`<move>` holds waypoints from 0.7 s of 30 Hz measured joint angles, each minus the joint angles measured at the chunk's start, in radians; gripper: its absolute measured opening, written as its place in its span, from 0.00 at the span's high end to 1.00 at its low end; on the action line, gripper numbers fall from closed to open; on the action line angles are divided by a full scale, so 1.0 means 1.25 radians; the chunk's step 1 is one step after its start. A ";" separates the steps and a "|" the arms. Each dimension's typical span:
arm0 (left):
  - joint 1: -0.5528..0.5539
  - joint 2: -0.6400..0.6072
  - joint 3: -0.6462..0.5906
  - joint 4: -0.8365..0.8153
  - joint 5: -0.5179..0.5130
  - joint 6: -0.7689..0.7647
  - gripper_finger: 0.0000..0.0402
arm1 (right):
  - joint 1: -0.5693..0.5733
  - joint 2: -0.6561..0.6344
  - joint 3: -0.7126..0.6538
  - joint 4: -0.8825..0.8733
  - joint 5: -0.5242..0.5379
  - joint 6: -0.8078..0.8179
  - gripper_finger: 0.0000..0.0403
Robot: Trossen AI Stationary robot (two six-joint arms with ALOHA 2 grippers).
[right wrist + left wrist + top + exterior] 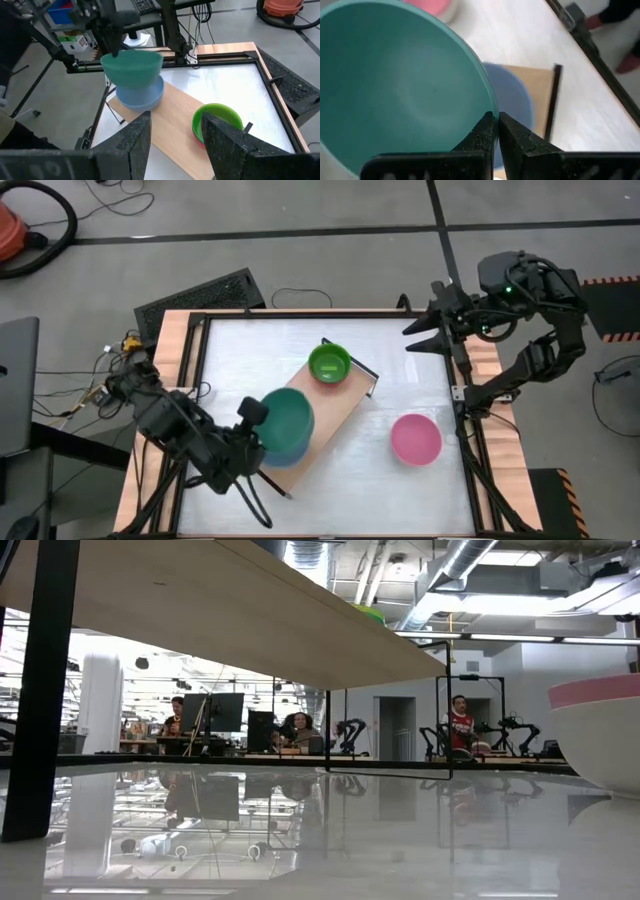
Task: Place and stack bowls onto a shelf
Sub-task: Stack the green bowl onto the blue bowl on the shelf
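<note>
My left gripper [255, 425] is shut on a teal bowl [288, 420] held over a blue bowl [140, 95]. The blue bowl stands on the near-left end of the light-wood shelf [335, 415], which lies slantwise on the table. A lime green bowl [329, 364] sits nested in a red bowl [197, 135] on the shelf's far end. A pink bowl [415, 438] stands on the table to the right. My right gripper [425, 330] is open and empty above the table's far right edge. My left gripper pinches the teal bowl's rim [487, 107] on its near-left side, one finger inside the bowl and one outside. The fingers [480, 135] come from the table's near-left, slanting down. The bowl is open side up, slightly tilted, its bottom at the blue bowl's rim; whether they touch I cannot tell.
The shelf has thin black frames at its ends [372, 372], and in the low view its board [200, 600] and a black leg [40, 690] fill the left. The table has a raised black frame along its edges [465, 410]. People sit in the room behind.
</note>
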 joint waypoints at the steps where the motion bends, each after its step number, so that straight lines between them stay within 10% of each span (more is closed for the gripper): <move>1: 0.000 0.000 -0.011 0.000 0.018 -0.006 1.00 | 0.000 0.000 0.000 0.000 0.000 0.000 0.51; 21: 0.010 -0.003 -0.127 0.001 0.087 0.024 1.00 | 0.000 0.000 0.000 -0.044 -0.006 0.034 0.51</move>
